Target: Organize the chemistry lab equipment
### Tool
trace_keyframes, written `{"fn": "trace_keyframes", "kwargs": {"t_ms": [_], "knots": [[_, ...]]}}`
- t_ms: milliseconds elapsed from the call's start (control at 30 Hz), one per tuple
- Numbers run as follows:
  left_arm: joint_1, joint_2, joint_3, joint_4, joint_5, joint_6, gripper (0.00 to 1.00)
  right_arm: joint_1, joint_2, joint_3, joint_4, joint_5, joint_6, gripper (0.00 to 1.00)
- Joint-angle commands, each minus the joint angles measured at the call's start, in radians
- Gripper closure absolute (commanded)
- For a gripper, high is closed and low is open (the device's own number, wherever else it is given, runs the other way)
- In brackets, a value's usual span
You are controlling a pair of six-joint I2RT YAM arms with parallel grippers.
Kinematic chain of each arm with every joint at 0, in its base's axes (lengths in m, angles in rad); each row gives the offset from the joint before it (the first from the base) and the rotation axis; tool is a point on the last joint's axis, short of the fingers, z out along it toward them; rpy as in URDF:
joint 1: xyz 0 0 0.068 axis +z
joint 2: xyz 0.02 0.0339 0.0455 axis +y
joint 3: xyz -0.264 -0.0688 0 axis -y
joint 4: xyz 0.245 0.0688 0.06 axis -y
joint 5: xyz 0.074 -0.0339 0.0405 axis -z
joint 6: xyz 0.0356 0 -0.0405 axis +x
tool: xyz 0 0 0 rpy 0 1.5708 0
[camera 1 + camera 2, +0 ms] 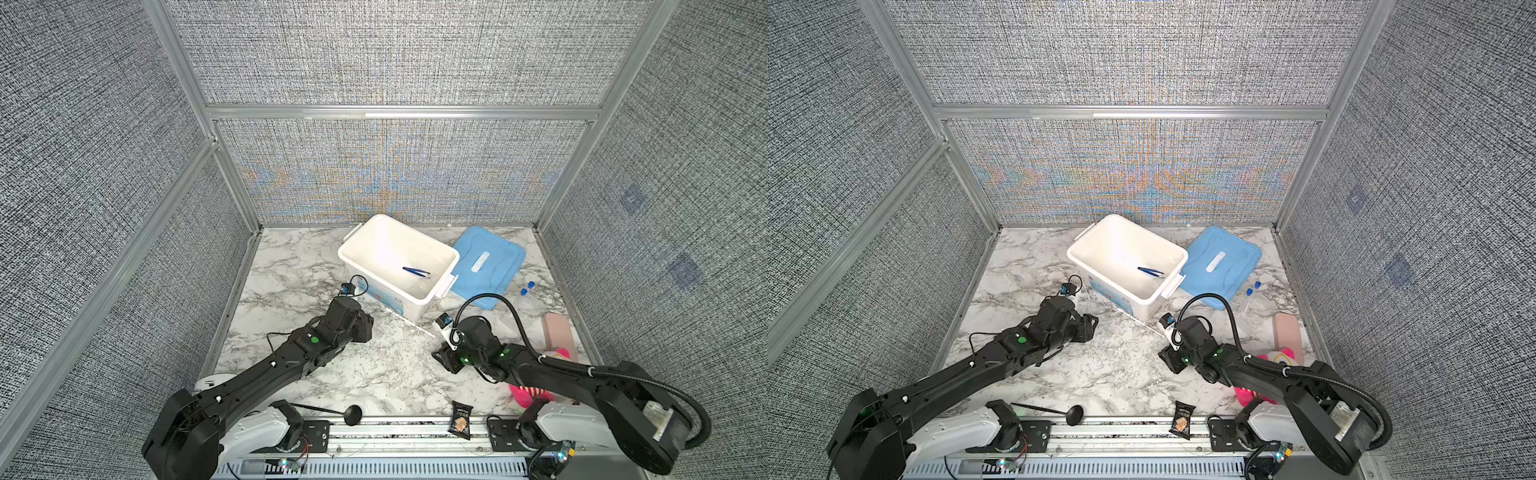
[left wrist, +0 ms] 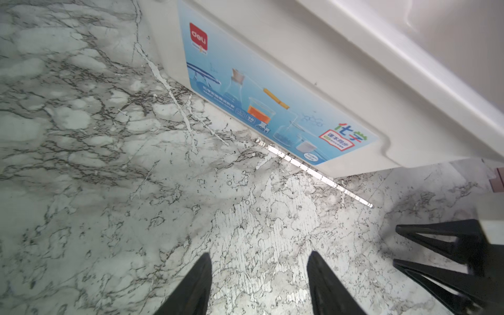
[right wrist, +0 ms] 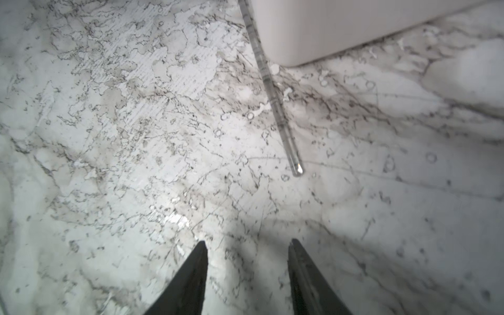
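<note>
A long thin clear-white stick (image 1: 415, 326) (image 2: 313, 170) (image 3: 275, 101) lies on the marble table along the front foot of the white bin (image 1: 399, 301) (image 2: 327, 68). Dark blue tweezers (image 1: 415, 271) (image 1: 1150, 272) rest inside the bin. Two clear blue-capped tubes (image 1: 525, 293) (image 1: 1252, 291) lie to the right of the blue lid (image 1: 498, 257). My left gripper (image 1: 368, 328) (image 2: 260, 255) hovers open and empty near the stick's left part. My right gripper (image 1: 438, 358) (image 3: 246, 241) is open and empty just short of the stick's right end.
A pink striped plush toy (image 1: 528, 392) and a pink case (image 1: 559, 336) sit at the right under the right arm. A black snack packet (image 1: 460, 419) and a black ladle-shaped item (image 1: 353, 414) lie at the front edge. Grey panel walls enclose the table.
</note>
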Motion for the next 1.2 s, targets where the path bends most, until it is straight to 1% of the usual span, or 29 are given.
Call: {"fn": "trace_keyframes", "kwargs": {"t_ms": [0, 133, 200, 267, 300, 367, 467, 533, 700, 767, 900, 1000, 1167], "knots": [[0.019, -0.016, 0.001, -0.012, 0.004, -0.030, 0.40, -0.019, 0.060, -0.002, 0.260, -0.023, -0.094, 0.53], [0.042, -0.026, 0.006, -0.023, -0.002, -0.036, 0.38, -0.036, 0.155, -0.043, 0.461, -0.020, -0.173, 0.56], [0.052, -0.026, 0.007, -0.024, 0.004, -0.039, 0.39, -0.060, 0.201, -0.064, 0.551, -0.034, -0.169, 0.56], [0.060, -0.028, 0.007, -0.025, 0.009, -0.040, 0.39, -0.083, 0.252, -0.090, 0.653, -0.072, -0.163, 0.61], [0.064, -0.028, 0.006, -0.028, 0.010, -0.041, 0.39, -0.083, 0.276, -0.094, 0.686, -0.087, -0.182, 0.64], [0.072, -0.030, 0.007, -0.033, 0.013, -0.038, 0.39, -0.084, 0.316, -0.084, 0.685, -0.130, -0.206, 0.68], [0.084, -0.029, 0.010, -0.039, 0.015, -0.034, 0.39, -0.083, 0.361, -0.083, 0.704, -0.170, -0.206, 0.73], [0.089, -0.029, 0.013, -0.046, 0.008, -0.033, 0.39, -0.075, 0.383, -0.083, 0.711, -0.182, -0.210, 0.75], [0.103, -0.027, 0.016, -0.047, 0.010, -0.027, 0.39, -0.052, 0.423, -0.076, 0.711, -0.162, -0.229, 0.80], [0.109, -0.020, 0.017, -0.043, 0.018, -0.027, 0.39, -0.033, 0.432, -0.070, 0.699, -0.131, -0.254, 0.81], [0.116, 0.008, 0.012, -0.006, 0.062, -0.039, 0.38, 0.002, 0.446, -0.068, 0.698, -0.101, -0.301, 0.84], [0.119, 0.034, -0.007, 0.037, 0.091, -0.063, 0.36, 0.016, 0.450, -0.072, 0.710, -0.110, -0.316, 0.86], [0.122, 0.077, -0.037, 0.100, 0.124, -0.109, 0.26, 0.050, 0.458, -0.093, 0.793, -0.137, -0.312, 0.86]]}}
